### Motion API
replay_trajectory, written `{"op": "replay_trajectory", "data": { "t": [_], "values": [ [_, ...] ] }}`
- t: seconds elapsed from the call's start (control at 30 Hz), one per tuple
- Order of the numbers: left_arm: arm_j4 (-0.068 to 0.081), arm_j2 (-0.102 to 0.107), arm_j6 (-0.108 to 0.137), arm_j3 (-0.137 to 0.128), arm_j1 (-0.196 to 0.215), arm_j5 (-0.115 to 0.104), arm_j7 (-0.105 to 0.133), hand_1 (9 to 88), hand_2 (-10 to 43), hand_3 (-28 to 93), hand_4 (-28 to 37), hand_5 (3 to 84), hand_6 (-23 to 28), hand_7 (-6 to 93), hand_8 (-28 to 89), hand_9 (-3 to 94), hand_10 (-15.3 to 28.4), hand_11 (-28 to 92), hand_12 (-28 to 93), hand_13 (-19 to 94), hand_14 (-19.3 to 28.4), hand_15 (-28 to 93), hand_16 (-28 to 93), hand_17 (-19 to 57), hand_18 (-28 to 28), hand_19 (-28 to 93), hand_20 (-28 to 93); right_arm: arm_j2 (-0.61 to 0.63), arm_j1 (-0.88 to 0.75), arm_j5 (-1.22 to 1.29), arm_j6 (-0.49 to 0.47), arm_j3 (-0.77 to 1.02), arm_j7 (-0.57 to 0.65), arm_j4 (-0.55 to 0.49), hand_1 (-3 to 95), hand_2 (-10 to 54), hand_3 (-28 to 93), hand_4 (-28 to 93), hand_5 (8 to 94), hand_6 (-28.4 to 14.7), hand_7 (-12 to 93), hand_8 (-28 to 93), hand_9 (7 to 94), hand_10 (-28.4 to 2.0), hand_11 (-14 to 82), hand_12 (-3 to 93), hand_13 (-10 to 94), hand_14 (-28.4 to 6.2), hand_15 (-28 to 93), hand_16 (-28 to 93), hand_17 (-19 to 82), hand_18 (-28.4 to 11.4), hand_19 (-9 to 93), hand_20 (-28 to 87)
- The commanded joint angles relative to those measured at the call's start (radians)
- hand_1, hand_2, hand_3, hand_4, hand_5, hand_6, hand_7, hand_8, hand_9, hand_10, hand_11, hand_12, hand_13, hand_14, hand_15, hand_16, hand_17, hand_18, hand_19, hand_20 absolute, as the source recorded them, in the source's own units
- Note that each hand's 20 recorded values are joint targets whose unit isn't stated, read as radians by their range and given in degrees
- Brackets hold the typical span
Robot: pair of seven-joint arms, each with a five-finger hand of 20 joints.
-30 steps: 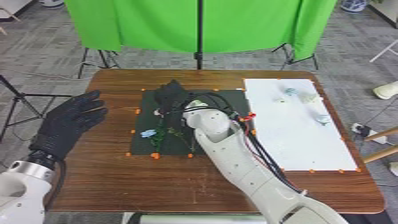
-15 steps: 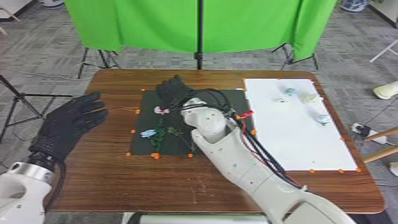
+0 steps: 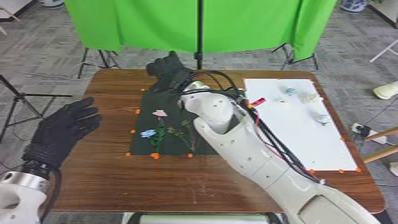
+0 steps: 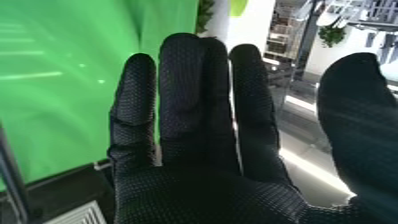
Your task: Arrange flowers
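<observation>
Brown table (image 3: 98,175) below, the right hand (image 3: 171,73) hangs at its far edge, fingers straight, thumb apart.

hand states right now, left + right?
Left black-gloved hand: open, holding nothing, at the brown wooden table's left side.
Right black-gloved hand: open, fingers straight, empty, by the table's far edge.

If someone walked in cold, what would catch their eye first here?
Probably the bright green curtain hanging beyond the table's far edge. Next, the robot's white right arm, slanting up from the bottom right, its black-gloved hand open at the far edge. Then the pink flower and blue flower on the dark mat.
</observation>
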Motion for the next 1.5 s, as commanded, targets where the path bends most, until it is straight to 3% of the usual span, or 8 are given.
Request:
{"op": "replay_trajectory", "data": {
  "t": [0.03, 0.17, 0.4, 0.53, 0.7, 0.93, 1.3, 1.5],
  "values": [
    [0.000, -0.045, 0.016, -0.019, 0.055, 0.003, -0.009, 25.7, 3.2, 71, -28.3, 35.8, 4.4, 25.1, -13, 28.8, 13.1, 34, 14, 22, 14.7, 50, -5, -8.3, 21.0, 50, 6, 0.257, -0.017, 0.057, -0.060, 0.115, 0.065, -0.106, 19.3, -7.1, 90, -28, 39.3, -1.2, 33, -22, 40.3, -10.7, 34.3, 21.3, 37, -6.7, 50, 16, 14, -16.4, 60, 33],
    [-0.010, -0.068, 0.019, -0.036, 0.085, 0.005, -0.009, 25.6, 3.1, 71, -28.3, 35.8, 4.4, 25.1, -13, 28.7, 13.1, 34, 14, 22, 14.8, 50, -5, -8.3, 21.0, 50, 6, 0.356, -0.056, 0.131, 0.048, 0.143, 0.155, -0.105, 19.2, -7.6, 90, -28, 36.2, -1.9, 31, -21, 36.2, -11.2, 30.6, 20.6, 31, -8.5, 43, 14, 12, -16.4, 56, 29],
    [-0.009, -0.074, 0.007, -0.042, 0.074, 0.008, -0.013, 25.7, 3.0, 71, -28.3, 35.7, 4.4, 25.1, -13, 28.6, 13.0, 34, 14, 22, 14.7, 50, -5, -8.3, 21.0, 50, 6, 0.530, -0.306, 0.159, 0.002, 0.364, 0.267, -0.287, 19.7, -8.8, 90, -28, 36.5, -3.3, 29, -20, 35.9, -11.7, 29.6, 20.4, 29, -9.0, 41, 14, 12, -16.4, 56, 26],
    [-0.008, -0.080, 0.003, -0.047, 0.075, 0.010, -0.018, 25.8, 3.0, 71, -28.3, 35.7, 4.3, 25.1, -13, 28.6, 13.1, 34, 14, 22, 14.8, 50, -5, -8.3, 21.0, 50, 6, 0.586, -0.477, 0.218, -0.009, 0.529, 0.350, -0.371, 19.2, -9.3, 90, -28, 36.5, -3.2, 23, -18, 35.4, -12.2, 22.8, 19.4, 28, -10.1, 34, 14, 12, -16.7, 55, 23],
    [-0.011, -0.081, 0.005, -0.059, 0.083, 0.010, -0.016, 25.8, 3.0, 71, -28.3, 35.7, 4.3, 25.1, -13, 28.6, 13.1, 34, 14, 22, 14.8, 50, -5, -8.3, 21.0, 50, 6, 0.626, -0.611, 0.273, -0.068, 0.651, 0.397, -0.414, 19.1, -9.5, 90, -28, 33.7, -4.2, 19, -15, 31.9, -12.3, 18.3, 19.4, 26, -11.0, 27, 14, 12, -16.4, 52, 20],
    [-0.015, -0.081, -0.004, -0.063, 0.096, 0.008, -0.017, 25.8, 3.0, 71, -28.3, 35.7, 4.4, 25.3, -13, 28.6, 13.1, 34, 14, 22, 14.7, 50, -5, -8.3, 21.0, 50, 6, 0.623, -0.675, 0.242, -0.055, 0.649, 0.443, -0.424, 20.1, -9.5, 89, -28, 32.0, -4.5, 19, -14, 30.6, -12.9, 16.5, 19.8, 26, -14.0, 21, 15, 11, -16.8, 51, 19],
    [-0.001, -0.060, 0.007, -0.051, 0.064, 0.005, -0.033, 25.9, 3.2, 71, -28.3, 35.6, 4.4, 25.2, -13, 28.5, 13.0, 34, 14, 22, 14.8, 50, -5, -8.3, 21.0, 50, 6, 0.634, -0.753, 0.165, -0.180, 0.678, 0.581, -0.466, 21.9, -9.5, 89, -28, 34.9, -4.2, 21, -16, 35.2, -12.3, 20.0, 20.2, 31, -12.3, 24, 17, 10, -18.3, 53, 21],
    [-0.002, -0.056, 0.005, -0.057, 0.071, 0.004, -0.038, 25.9, 3.1, 71, -28.3, 35.6, 4.3, 25.2, -13, 28.5, 13.1, 34, 14, 22, 14.7, 50, -5, -8.3, 21.0, 50, 6, 0.632, -0.741, 0.173, -0.197, 0.659, 0.598, -0.446, 23.6, -9.5, 89, -28, 36.7, -4.4, 21, -16, 38.3, -12.4, 24.4, 19.3, 34, -10.2, 36, 16, 12, -18.2, 62, 28]
  ]
}}
